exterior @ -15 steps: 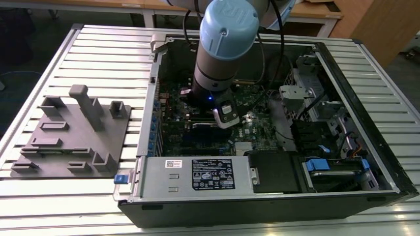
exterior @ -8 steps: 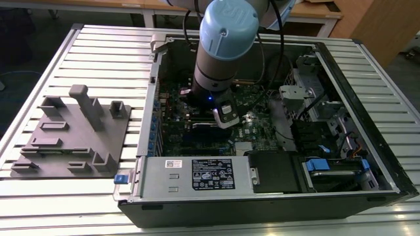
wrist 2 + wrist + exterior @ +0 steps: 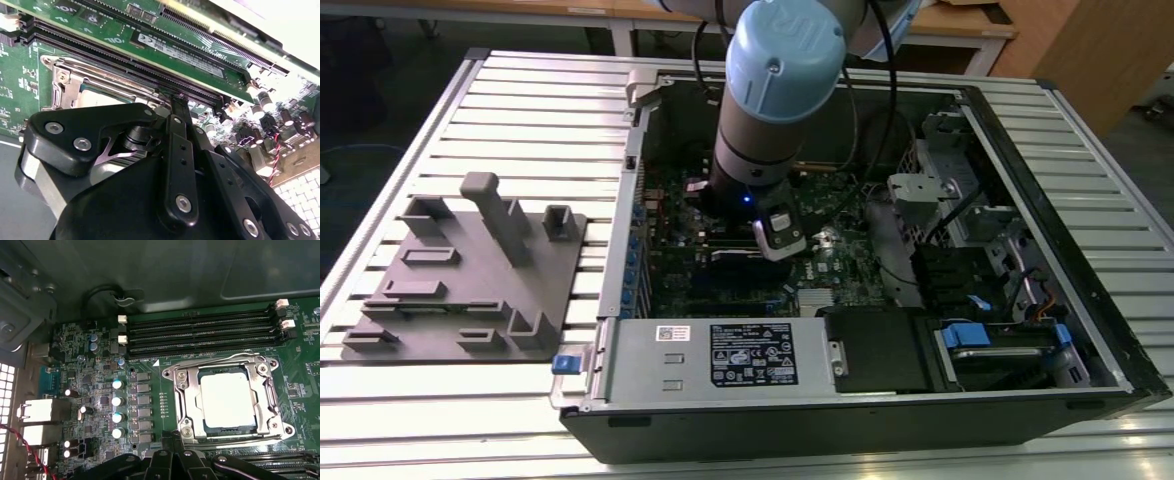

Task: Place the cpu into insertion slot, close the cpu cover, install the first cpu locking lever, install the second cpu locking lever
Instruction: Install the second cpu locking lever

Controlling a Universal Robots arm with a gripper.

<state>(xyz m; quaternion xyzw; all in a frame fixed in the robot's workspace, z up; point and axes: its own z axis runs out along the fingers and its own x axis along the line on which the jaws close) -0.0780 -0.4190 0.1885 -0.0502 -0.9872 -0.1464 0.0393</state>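
The cpu [image 3: 227, 400], a flat silver-grey square, lies in its socket on the green motherboard. The cpu cover [image 3: 182, 392], a silver metal frame, lies flat around it, and its window leaves the chip's top bare. A thin metal lever [image 3: 235, 436] runs along the socket edge nearest my fingers. My gripper [image 3: 167, 437] sits just off that edge, at a corner of the socket, with its black fingers shut together and nothing between them. In the second wrist view the gripper [image 3: 179, 100] points down beside the cpu cover [image 3: 75, 75], with a strip of the cpu [image 3: 97, 97] showing.
The arm [image 3: 767, 110] reaches down into the open computer case [image 3: 1067, 200]. Memory slots [image 3: 200, 332] run beside the socket, and capacitors [image 3: 117, 407] stand near it. A labelled power supply box [image 3: 720, 355] fills the case's near side. A grey fixture plate [image 3: 467, 270] lies at the exterior view's left.
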